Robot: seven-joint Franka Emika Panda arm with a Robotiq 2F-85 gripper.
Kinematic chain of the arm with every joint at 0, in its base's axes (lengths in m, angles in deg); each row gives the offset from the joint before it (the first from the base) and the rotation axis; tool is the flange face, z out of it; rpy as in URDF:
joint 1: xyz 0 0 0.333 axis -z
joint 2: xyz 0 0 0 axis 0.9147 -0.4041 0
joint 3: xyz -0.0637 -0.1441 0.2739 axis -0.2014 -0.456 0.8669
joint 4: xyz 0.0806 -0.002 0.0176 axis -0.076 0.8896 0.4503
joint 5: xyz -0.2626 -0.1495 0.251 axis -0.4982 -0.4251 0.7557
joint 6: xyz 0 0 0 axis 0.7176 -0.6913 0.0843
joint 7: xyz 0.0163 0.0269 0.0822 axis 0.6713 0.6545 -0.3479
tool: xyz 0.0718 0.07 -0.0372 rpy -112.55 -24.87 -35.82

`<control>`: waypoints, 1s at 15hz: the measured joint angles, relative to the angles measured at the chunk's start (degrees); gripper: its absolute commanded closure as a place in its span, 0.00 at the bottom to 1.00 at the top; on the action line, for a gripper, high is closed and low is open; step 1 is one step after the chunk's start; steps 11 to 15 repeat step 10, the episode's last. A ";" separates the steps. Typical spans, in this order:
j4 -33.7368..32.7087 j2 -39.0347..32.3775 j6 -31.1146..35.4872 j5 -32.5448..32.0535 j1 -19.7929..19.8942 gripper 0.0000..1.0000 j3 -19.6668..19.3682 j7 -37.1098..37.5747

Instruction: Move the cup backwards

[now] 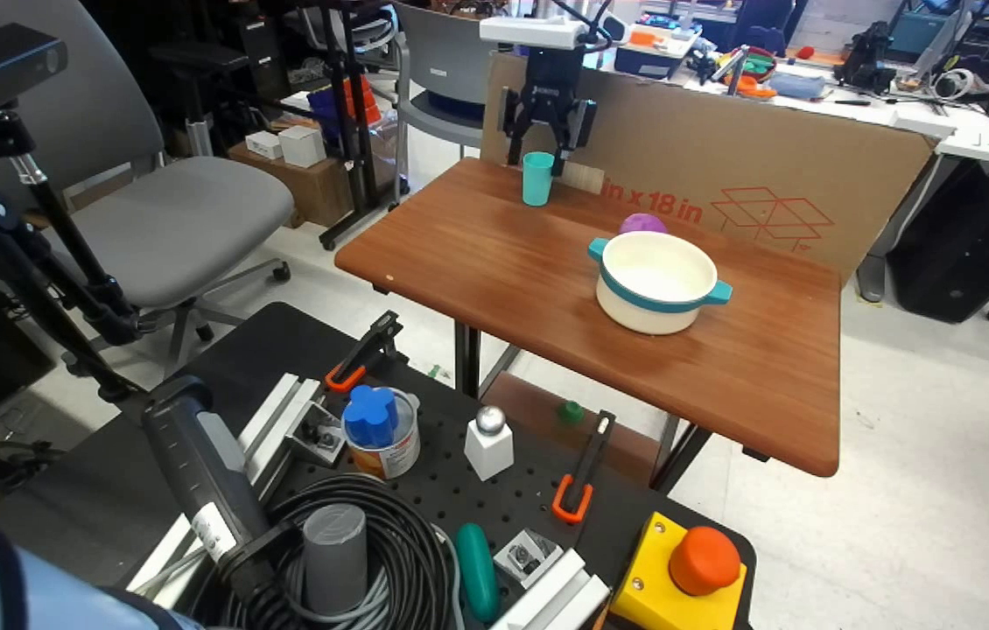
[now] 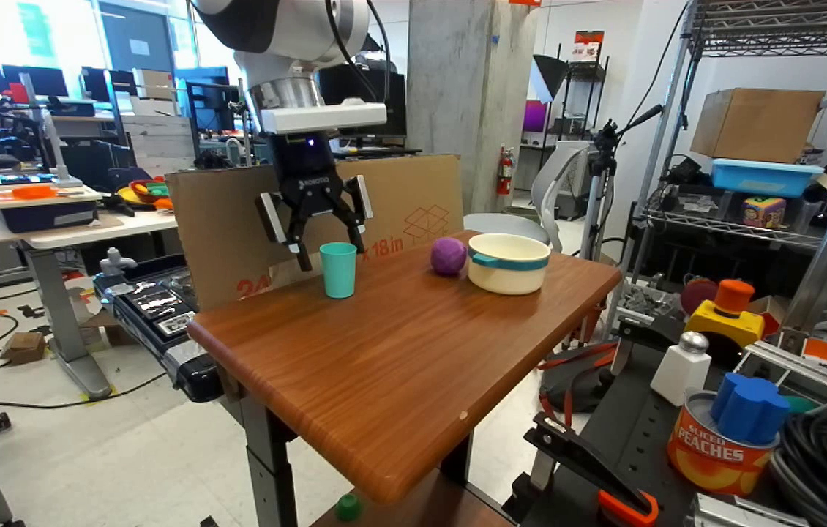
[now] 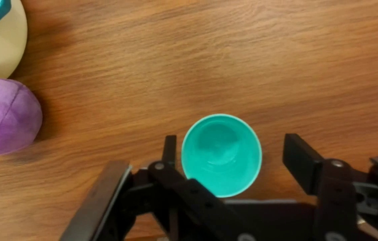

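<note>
The cup is a small teal-green tumbler standing upright on the wooden table near its cardboard-backed edge. It shows in both exterior views (image 1: 536, 184) (image 2: 339, 274). In the wrist view I look down into the cup (image 3: 220, 150) and it is empty. My gripper (image 3: 231, 150) is open, with one finger on each side of the cup. The left finger is close to the rim and the right finger has a wider gap; neither appears to touch. In both exterior views the gripper (image 1: 536, 164) (image 2: 333, 255) points down at the cup's upper part. Part of the rim is hidden by the gripper's linkage.
A white bowl with a teal band and handles (image 1: 656, 271) (image 2: 509, 274) stands farther along the table (image 2: 384, 366). A purple ball (image 2: 448, 256) (image 3: 5, 117) lies beside it. A cardboard sheet (image 1: 722, 166) stands upright along the table edge behind the cup.
</note>
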 measured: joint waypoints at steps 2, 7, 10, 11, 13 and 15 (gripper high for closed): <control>2.02 1.99 0.27 -0.46 -0.98 0.00 0.03 -0.36; 14.90 12.12 12.87 -7.19 -3.33 0.00 -0.17 -2.19; 21.64 16.81 21.17 -7.61 -3.23 0.00 -0.20 -2.25; 21.64 16.81 21.17 -7.61 -3.23 0.00 -0.20 -2.25; 21.64 16.81 21.17 -7.61 -3.23 0.00 -0.20 -2.25; 21.64 16.81 21.17 -7.61 -3.23 0.00 -0.20 -2.25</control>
